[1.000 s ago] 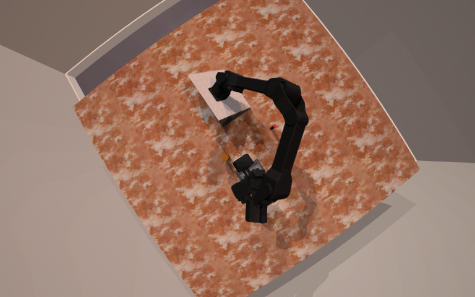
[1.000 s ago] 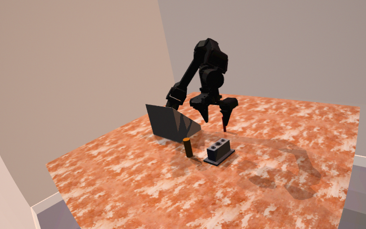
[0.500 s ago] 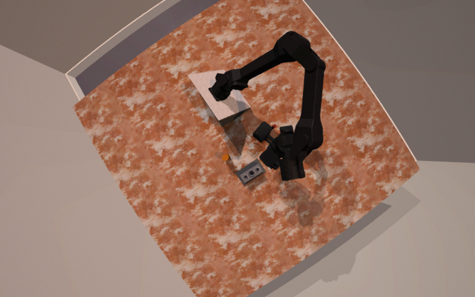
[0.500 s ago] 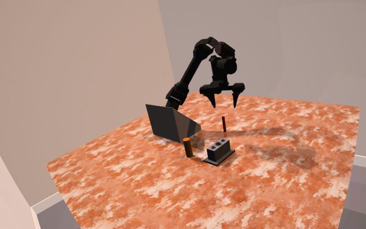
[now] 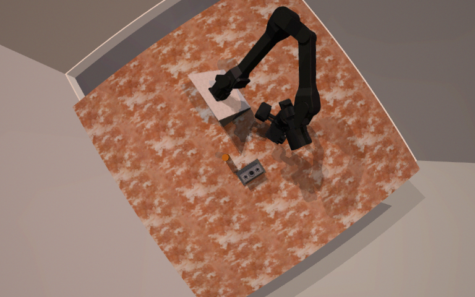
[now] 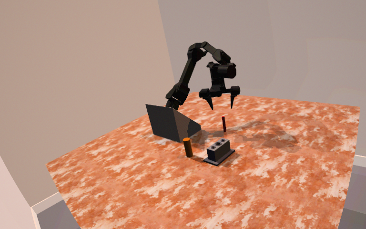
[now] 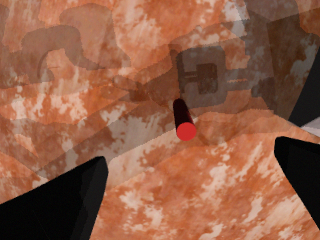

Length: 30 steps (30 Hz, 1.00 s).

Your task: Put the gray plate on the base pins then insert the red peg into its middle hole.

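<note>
gripper spread wide, empty, hanging above one red peg standing upright on the table. one gray plate with three holes on one base, well apart from the peg. one orange cylinder beside the base. one dark wedge block behind.

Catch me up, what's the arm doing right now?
The gripper is wide open, holds nothing, and hangs above the red peg, which stands upright on the table; the wrist view looks nearly straight down on its top. The gray plate already sits on the base, with its three holes facing up and the middle one unfilled. An orange cylinder stands beside it, untouched. So the plate step looks done, and picking up the peg probably comes next.
</note>
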Each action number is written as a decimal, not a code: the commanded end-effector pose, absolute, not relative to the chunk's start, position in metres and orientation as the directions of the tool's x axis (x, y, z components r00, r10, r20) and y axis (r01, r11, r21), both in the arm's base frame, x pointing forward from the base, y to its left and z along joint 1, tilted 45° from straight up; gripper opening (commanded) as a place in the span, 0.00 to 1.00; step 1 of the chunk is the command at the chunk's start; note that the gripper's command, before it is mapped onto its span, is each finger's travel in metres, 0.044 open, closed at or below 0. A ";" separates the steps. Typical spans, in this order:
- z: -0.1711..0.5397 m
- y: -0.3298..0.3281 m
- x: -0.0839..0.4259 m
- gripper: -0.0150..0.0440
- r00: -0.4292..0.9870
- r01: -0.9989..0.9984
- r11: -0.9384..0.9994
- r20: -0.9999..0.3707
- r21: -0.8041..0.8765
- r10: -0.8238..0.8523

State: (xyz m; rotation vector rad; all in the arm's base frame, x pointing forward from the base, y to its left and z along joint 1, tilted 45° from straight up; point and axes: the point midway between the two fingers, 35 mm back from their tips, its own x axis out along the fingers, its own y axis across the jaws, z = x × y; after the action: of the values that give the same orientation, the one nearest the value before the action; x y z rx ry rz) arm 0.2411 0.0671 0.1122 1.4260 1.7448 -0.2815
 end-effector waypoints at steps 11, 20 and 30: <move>0.092 0.089 0.241 1.00 0.006 0.889 0.322 -0.712 0.325 0.702; 0.081 0.099 0.242 1.00 0.006 0.889 0.322 -0.713 0.324 0.701; 0.069 0.110 0.241 1.00 0.006 0.889 0.322 -0.712 0.325 0.702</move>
State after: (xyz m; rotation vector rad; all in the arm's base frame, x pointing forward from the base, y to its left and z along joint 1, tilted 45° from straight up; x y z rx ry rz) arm 0.2422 0.1068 0.0718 1.4268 1.7399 -0.2800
